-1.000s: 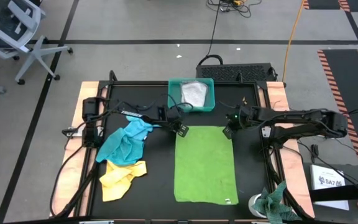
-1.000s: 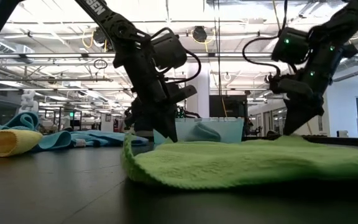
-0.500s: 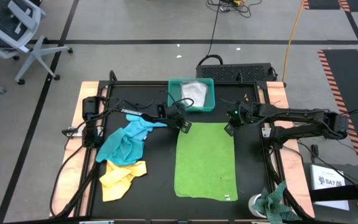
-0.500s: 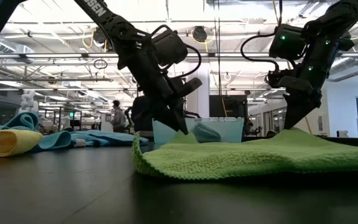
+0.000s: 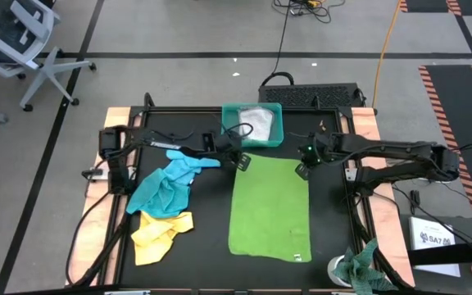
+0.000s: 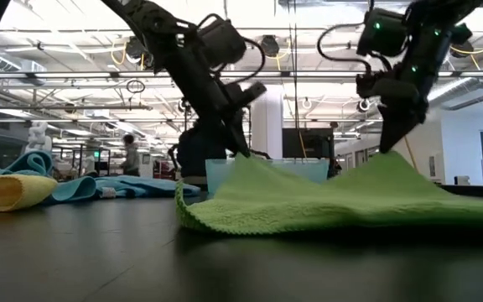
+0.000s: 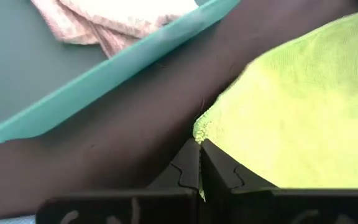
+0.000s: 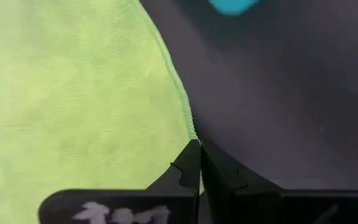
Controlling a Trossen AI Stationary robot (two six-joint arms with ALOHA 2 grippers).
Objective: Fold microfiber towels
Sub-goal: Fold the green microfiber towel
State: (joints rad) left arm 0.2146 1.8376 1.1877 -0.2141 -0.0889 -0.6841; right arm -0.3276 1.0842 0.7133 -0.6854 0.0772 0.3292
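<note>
A lime green microfiber towel (image 5: 270, 206) lies spread in the middle of the table, its two far corners raised into peaks in the low view and its near part (image 6: 325, 220) flat on the table. My left gripper (image 5: 240, 161) is shut on the far left corner and my right gripper (image 5: 301, 170) on the far right corner. A turquoise towel (image 5: 166, 184) and a yellow towel (image 5: 158, 233) lie crumpled on the table's left side. My left gripper pinches the green towel's far left corner (image 7: 207, 127) between its two fingertips, slanting down from the far left. That corner (image 6: 246, 159) is lifted clear and the cloth slopes down from it to the table. My right gripper pinches the towel's far right corner (image 8: 190, 130) between its two fingertips, slanting down from the right. The corner (image 6: 388, 158) is held up off the table, and the cloth sags between the two raised corners.
A teal tray (image 5: 279, 135) holding a pale cloth (image 5: 256, 121) stands just beyond the towel's far edge. A mottled green-and-white rag (image 5: 359, 266) sits at the table's near right corner. Bare dark tabletop (image 5: 334, 221) lies right of the green towel.
Both grippers have risen, shut on the towel's far corners. The corners, which lay at table height, now stand up as two peaks. The near part has stayed flat, and the towel has slid a little toward the far edge.
</note>
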